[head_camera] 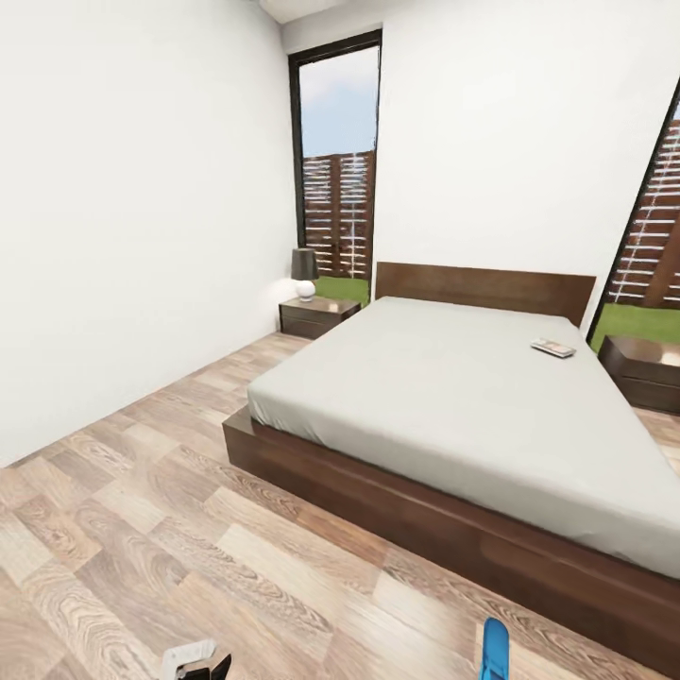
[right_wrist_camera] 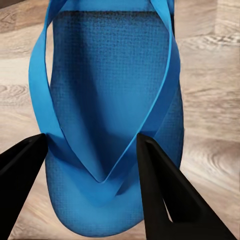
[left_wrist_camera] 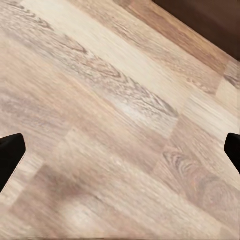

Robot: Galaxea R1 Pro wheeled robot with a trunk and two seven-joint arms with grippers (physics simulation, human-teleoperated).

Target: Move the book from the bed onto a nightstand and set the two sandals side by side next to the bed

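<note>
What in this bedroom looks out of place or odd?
Two things. The book lies on the bed near the headboard rather than on a nightstand. And a blue sandal sits between the right gripper fingers above the floor, its strap between the fingers. Nothing looks spilled or damaged.

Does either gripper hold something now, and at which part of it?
The right gripper holds a blue sandal, its fingers closed on the straps near the toe post. The left gripper is open over bare floor, holding nothing.
</note>
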